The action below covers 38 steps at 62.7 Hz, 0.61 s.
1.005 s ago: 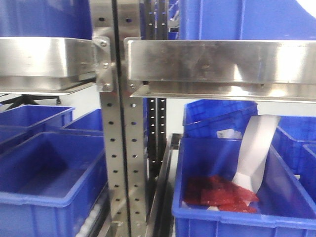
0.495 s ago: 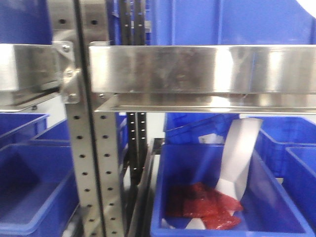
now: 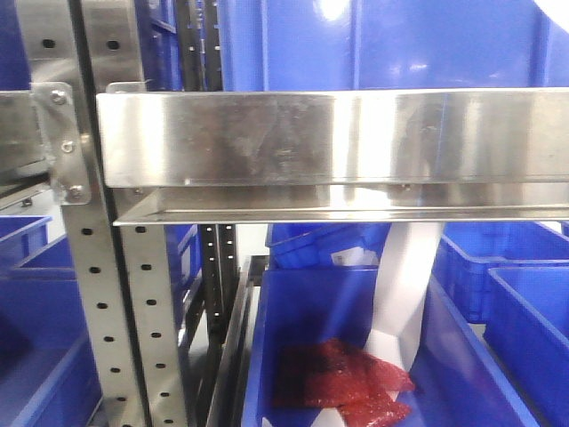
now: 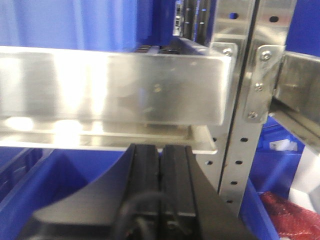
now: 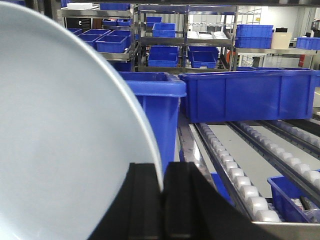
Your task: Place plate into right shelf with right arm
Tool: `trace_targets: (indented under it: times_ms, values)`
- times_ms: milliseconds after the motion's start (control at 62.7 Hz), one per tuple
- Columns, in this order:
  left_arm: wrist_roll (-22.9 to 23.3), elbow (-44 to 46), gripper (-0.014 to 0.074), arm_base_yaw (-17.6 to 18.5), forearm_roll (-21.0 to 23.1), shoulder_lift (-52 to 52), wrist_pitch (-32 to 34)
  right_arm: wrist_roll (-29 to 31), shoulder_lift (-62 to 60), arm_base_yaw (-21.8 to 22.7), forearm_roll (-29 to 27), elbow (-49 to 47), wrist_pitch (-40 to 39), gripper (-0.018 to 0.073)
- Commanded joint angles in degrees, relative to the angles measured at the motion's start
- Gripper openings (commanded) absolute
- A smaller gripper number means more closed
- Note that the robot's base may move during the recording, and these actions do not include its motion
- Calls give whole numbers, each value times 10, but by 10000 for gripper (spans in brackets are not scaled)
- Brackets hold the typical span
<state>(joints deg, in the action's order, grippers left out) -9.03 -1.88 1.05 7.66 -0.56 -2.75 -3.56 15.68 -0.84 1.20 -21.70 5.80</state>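
My right fingers (image 5: 149, 187) are clamped tight on the rim of the white plate (image 5: 60, 150). The plate stands on edge and fills the left of my wrist view, in front of a blue bin (image 5: 160, 110) and beside a roller track (image 5: 240, 180). My left fingers (image 4: 147, 165) are pressed together, holding nothing, just below a steel shelf rail (image 4: 115, 85).

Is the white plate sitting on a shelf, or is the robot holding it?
Held. The plate stands on edge, its rim pinched in the right gripper.
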Motion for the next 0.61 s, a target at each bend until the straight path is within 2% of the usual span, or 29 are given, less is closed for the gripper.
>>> trace_targets:
  times_ms: [0,590]
  values:
    - [4,-6,-128,1,5,-6,52,1,3,4,3,-16,-58,56]
    - [4,-6,-128,1,5,-6,52,1,3,4,3,-16,-58,56]
